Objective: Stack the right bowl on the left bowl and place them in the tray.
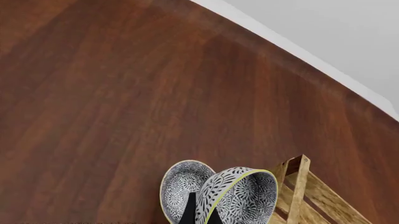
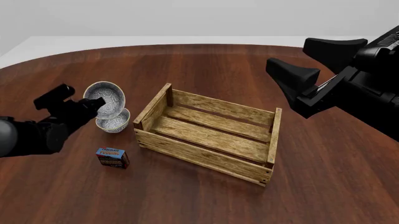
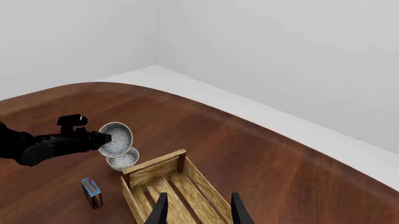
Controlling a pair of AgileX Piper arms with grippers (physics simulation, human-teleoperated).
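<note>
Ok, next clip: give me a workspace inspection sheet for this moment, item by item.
Surface: dark wood table, rounded far edge.
Held bowl: the right bowl tilted steeply, gripped at its rim by the left gripper, lifted over the other bowl.
Resting bowl: the left bowl upright on the table, beside the tray's left end.
Tray: slatted wooden tray, nothing inside.
Clutter: small blue-and-red box nearer the camera than the bowls.
Grippers: left shut on the bowl; right gripper open, raised above the tray's right side, holding nothing.
Cables: nothing seen.
Surroundings: plain pale floor and walls.
</note>
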